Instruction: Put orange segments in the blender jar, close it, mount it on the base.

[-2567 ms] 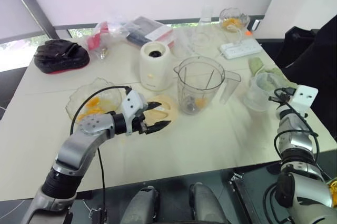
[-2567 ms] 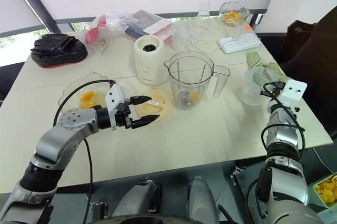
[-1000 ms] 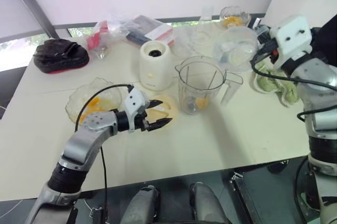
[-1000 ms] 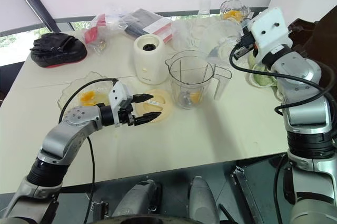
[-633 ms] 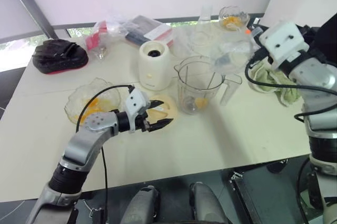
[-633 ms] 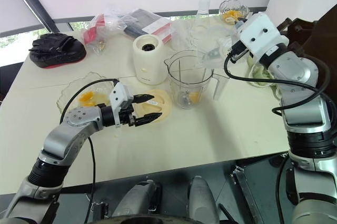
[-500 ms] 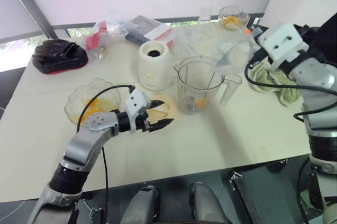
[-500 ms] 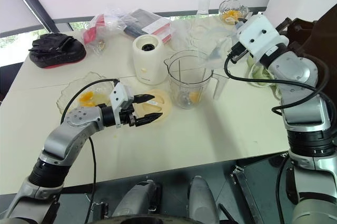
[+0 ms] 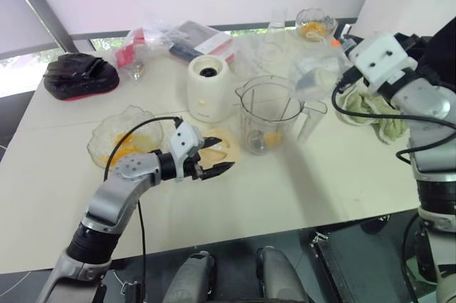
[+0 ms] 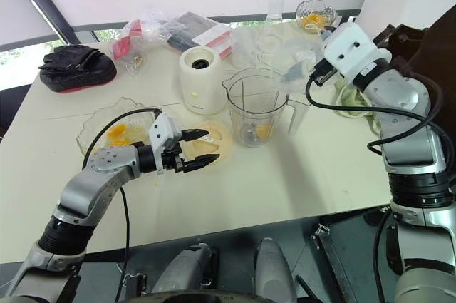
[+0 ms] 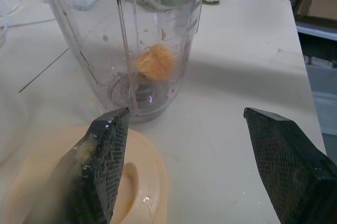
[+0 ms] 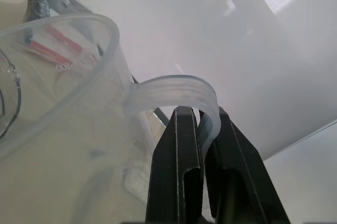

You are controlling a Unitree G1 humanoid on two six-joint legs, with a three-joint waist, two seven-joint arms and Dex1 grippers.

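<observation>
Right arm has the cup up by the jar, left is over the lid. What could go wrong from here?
1. The right gripper pinches the measuring cup only by its thin handle, raised beside the blender jar; the cup could swivel or slip and knock the jar.
2. The open left gripper hovers over the lid, close to the jar's foot; reaching forward could nudge the freestanding jar.

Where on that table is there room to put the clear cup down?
Bare: the near strip of table in front of the blender jar, and the left patch between black bag and glass bowl. Crowded: the far side behind the base.
</observation>
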